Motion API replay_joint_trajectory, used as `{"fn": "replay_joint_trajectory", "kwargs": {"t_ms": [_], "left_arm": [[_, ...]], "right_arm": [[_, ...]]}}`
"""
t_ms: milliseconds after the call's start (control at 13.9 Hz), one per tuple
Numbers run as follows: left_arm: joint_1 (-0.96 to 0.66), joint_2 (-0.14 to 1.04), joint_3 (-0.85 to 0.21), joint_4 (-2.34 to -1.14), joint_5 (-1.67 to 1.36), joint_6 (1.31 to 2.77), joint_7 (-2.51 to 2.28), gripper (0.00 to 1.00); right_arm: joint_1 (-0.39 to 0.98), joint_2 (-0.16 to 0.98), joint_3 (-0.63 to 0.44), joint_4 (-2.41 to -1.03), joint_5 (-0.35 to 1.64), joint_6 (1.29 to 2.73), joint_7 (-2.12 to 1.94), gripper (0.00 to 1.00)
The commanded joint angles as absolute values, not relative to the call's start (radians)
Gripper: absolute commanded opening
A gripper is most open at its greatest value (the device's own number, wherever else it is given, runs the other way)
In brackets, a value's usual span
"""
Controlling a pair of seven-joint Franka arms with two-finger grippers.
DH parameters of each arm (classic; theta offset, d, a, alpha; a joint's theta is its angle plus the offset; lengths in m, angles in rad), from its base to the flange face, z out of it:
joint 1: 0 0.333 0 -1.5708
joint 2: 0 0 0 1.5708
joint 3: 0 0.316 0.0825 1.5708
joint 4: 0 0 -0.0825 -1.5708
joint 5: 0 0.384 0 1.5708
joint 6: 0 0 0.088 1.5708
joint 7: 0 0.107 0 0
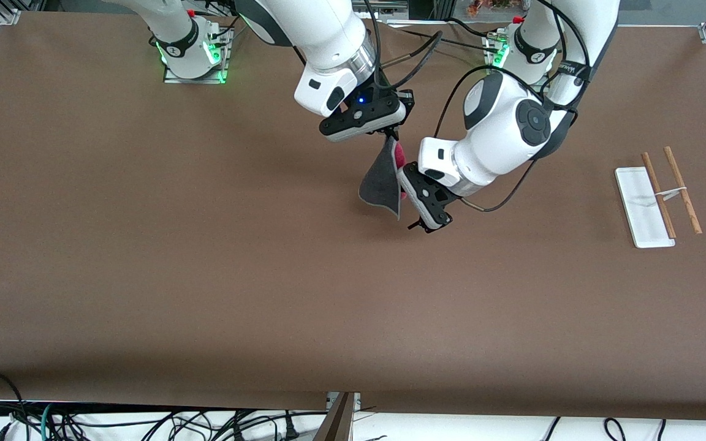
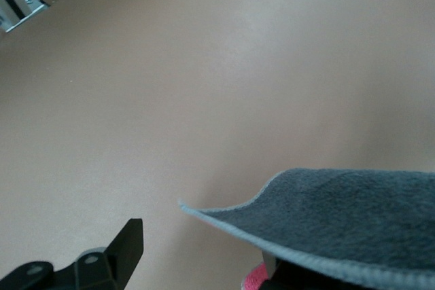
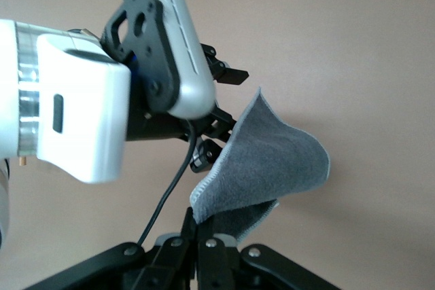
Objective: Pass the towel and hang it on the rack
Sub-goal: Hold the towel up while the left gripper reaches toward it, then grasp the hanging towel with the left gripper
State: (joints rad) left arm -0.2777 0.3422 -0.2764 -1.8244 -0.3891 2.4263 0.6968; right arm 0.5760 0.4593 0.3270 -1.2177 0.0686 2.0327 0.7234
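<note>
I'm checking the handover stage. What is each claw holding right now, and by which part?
The right claw pinches the towel by its top edge, mid-air. The left claw is at the hanging towel, grip not confirmed.

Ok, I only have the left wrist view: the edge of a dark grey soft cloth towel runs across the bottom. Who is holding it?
Observer: The right pincer is shut on the towel's top corner. The towel hangs over the middle of the brown table.
Operator: And my own arm's end?
Observer: The left pincer is open beside the hanging towel's edge and is not gripping it yet.
Operator: Where do I hang it?
Observer: The small rack with a flat white base and two brown wooden rods sits toward the left arm's end of the table. Nothing is on it.
</note>
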Motion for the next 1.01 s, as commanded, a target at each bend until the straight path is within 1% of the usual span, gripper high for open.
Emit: {"fn": "replay_joint_trajectory", "kwargs": {"t_ms": [0,72,359,862,934], "left_arm": [[-0.296,0.354,-0.273,-1.801,-0.28,2.425,0.704,0.87],[-0.296,0.351,-0.273,-1.799,-0.261,2.425,0.704,0.9],[-0.298,0.322,-0.291,-1.796,-0.252,2.425,0.709,0.91],[-0.29,0.316,-0.296,-1.796,-0.252,2.424,0.719,0.9],[-0.29,0.318,-0.296,-1.796,-0.252,2.424,0.718,0.88]], "right_arm": [[0.58,0.459,0.327,-1.212,0.067,2.036,0.712,0.0],[0.58,0.459,0.327,-1.212,0.067,2.036,0.712,0.0],[0.58,0.46,0.327,-1.213,0.067,2.036,0.71,0.0],[0.58,0.46,0.327,-1.215,0.067,2.034,0.696,0.0],[0.58,0.46,0.327,-1.215,0.067,2.036,0.696,0.0]]}}
